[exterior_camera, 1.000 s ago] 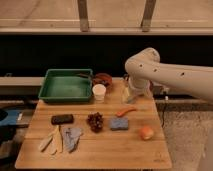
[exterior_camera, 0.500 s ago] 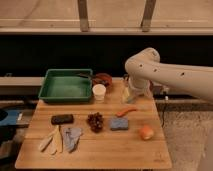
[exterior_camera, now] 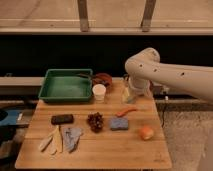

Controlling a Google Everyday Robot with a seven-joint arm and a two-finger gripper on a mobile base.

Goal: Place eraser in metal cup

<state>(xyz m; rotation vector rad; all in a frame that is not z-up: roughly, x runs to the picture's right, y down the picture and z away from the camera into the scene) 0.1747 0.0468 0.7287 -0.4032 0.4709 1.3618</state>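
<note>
Front-L of desk: pale strips & a grey-blue scrap, too blurry to ID. Orange fruit front-R. Mid row: eraser flat on desk at L, nothing touching it, then dark red cluster, blue sponge, orange stick just behind it. Further back: white cup by green tray; brownish bowl partly behind cup. My hand hangs over back-R corner, jaws apart, empty; my arm covers that corner, so metal cup I can't make out.
</note>
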